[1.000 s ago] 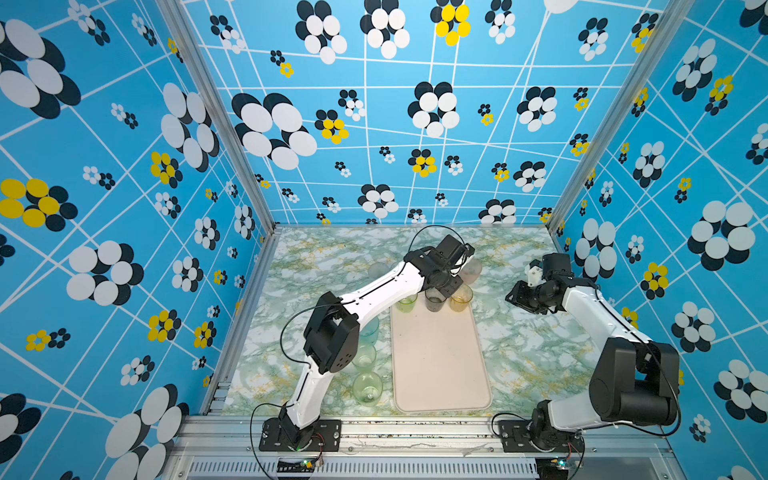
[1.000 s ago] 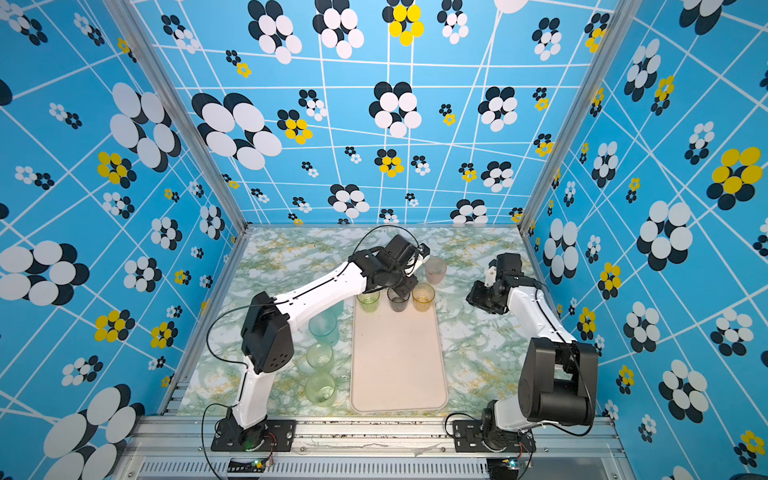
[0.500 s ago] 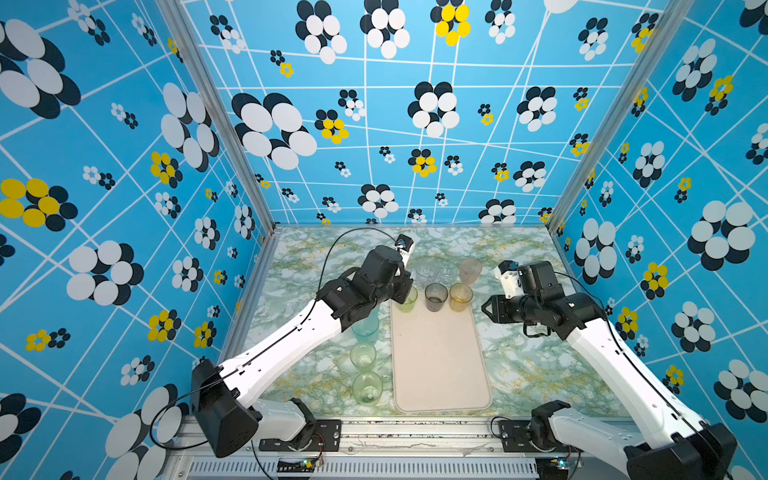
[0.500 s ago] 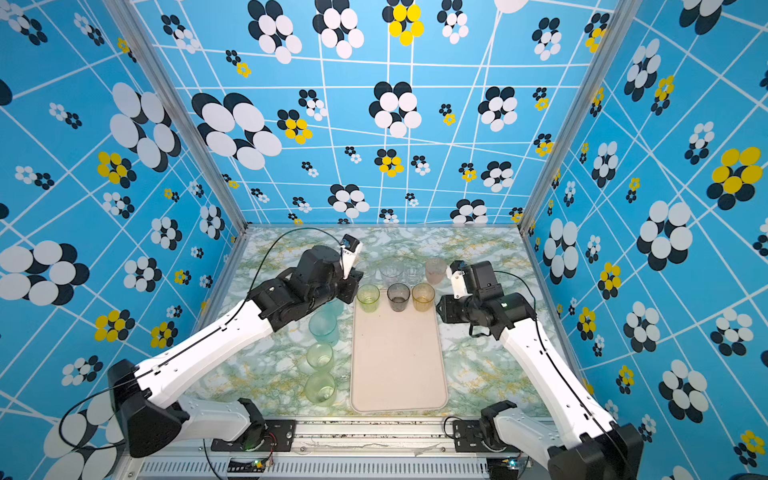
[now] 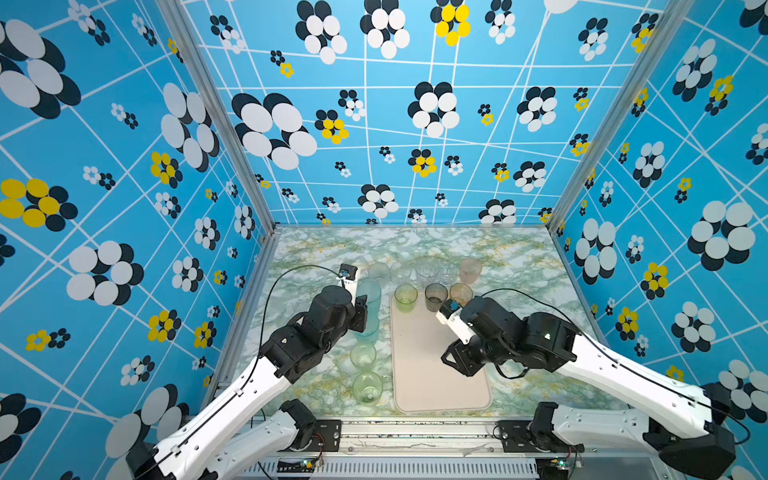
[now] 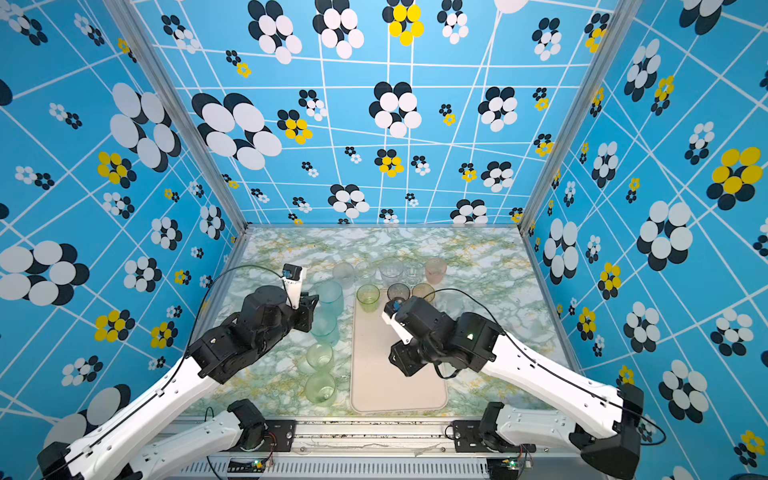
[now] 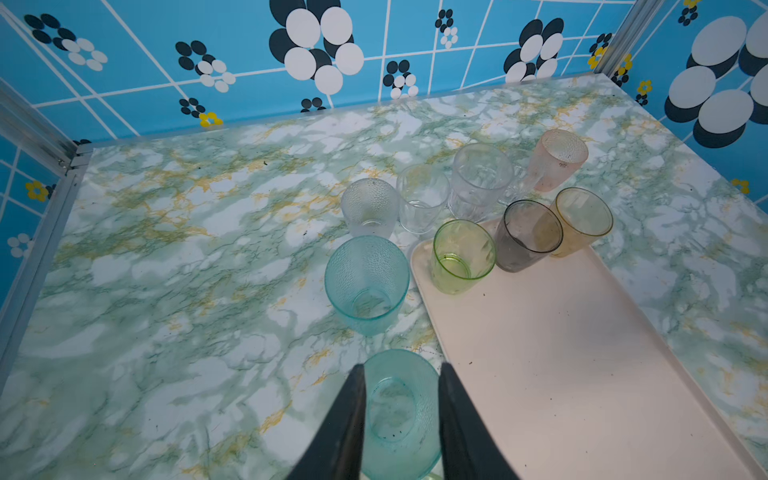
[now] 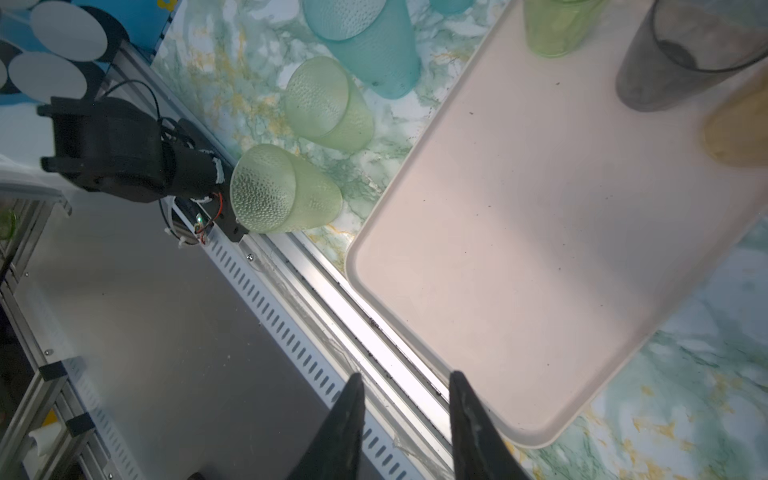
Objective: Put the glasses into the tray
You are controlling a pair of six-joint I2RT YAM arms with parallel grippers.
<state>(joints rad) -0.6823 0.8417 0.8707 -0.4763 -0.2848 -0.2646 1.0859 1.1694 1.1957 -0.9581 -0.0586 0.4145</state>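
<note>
**Left tool high above the table, right tool moving in: seat the grip, then lift clear**

The left tool (image 7: 401, 368) is empty and high above the table, its jaws part open, with a teal tumbler (image 7: 399, 419) showing beyond them. This one stands on the table (image 7: 187, 249), just beside the long edge of the tray (image 7: 561, 353). The fingers are clear of its wall. The right tool (image 8: 407, 376) is released and empty, high over the tray.

The step in hand looks like the right tool's move in to pick up a tumbler left of the tray. To do it well, close squarely on the wall below the rim, and gently, since a tapered wall may slip from a loose pinch. Lift straight up until the base clears the tray's low rim and the other tumblers close by. Then cross sideways to bare tray floor, short of the green glass (image 7: 463, 255), the smoky grey glass (image 7: 528, 235) and the amber glass (image 7: 582, 220), which stand in a row at the far end.

The tumbler stands upright with its mouth up and its long axis vertical, wider at the rim than at the base — carry it that way. The tray's long axis runs away from the arms' bases.
</note>
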